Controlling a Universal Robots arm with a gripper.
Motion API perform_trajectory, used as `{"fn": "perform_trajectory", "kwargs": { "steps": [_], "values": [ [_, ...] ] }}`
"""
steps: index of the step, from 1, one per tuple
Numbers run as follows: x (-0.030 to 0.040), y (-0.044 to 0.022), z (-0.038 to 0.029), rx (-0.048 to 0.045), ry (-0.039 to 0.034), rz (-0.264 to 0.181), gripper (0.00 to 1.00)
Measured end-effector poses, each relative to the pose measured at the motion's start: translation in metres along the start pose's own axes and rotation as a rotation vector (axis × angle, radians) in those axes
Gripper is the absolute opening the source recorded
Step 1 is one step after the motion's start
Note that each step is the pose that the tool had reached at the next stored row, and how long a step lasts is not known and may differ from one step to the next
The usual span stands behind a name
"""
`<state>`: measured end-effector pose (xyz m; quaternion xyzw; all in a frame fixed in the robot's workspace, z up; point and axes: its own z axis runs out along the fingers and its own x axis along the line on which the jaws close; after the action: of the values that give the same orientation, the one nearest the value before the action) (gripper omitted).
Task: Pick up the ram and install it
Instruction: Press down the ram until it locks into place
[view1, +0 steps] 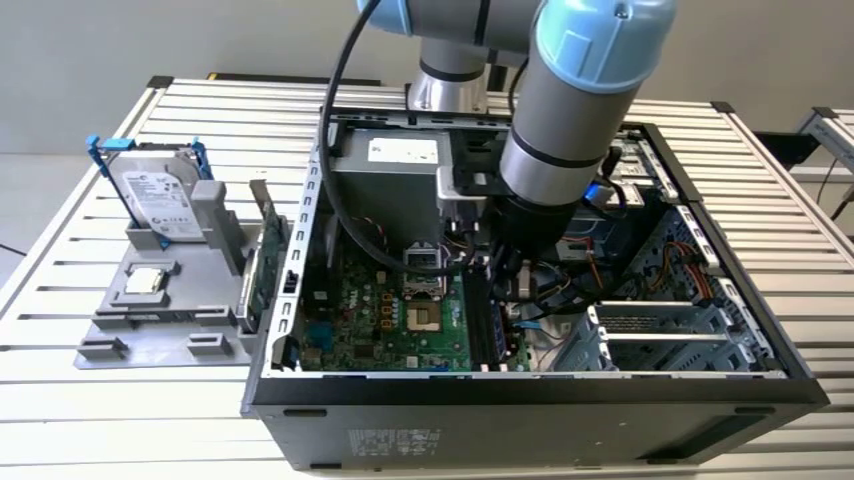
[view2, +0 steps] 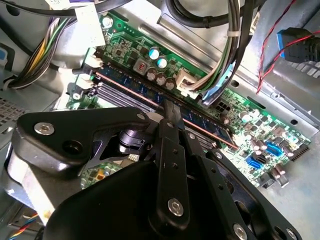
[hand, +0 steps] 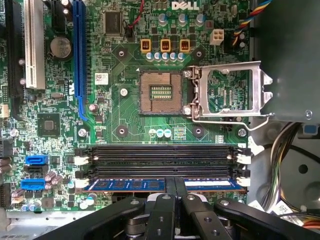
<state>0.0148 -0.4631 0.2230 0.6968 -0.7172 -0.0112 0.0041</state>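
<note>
1. On the exterior view's left, the hard drive (view1: 163, 198) stood in its grey holder (view1: 160, 310) on the worktop (view1: 80, 400).
2. Further right, inside the computer case (view1: 534, 420), the ram (hand: 160, 184) sat in a memory slot (hand: 160, 161), seemingly inserted.
3. The hand (hand: 175, 187) gripped the ram, not yet released.

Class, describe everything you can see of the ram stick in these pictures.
The ram is a long, narrow blue board with a row of dark chips, seen face-on in the first wrist view. It stands on edge along the outermost of the black memory slots, beside the open processor socket. The gripper is shut on its middle; in the second wrist view a copper-coloured strip runs along it.
</note>
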Motion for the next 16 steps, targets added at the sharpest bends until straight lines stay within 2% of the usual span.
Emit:
{"fn": "perform_trajectory", "kwargs": {
  "steps": [5,16],
  "values": [
    [0.0,-0.0001,0.0032,0.0001,-0.0002,0.0,0.0],
    [0.0,-0.0001,0.004,0.0002,-0.0008,0.0,0.0]
  ]
}}
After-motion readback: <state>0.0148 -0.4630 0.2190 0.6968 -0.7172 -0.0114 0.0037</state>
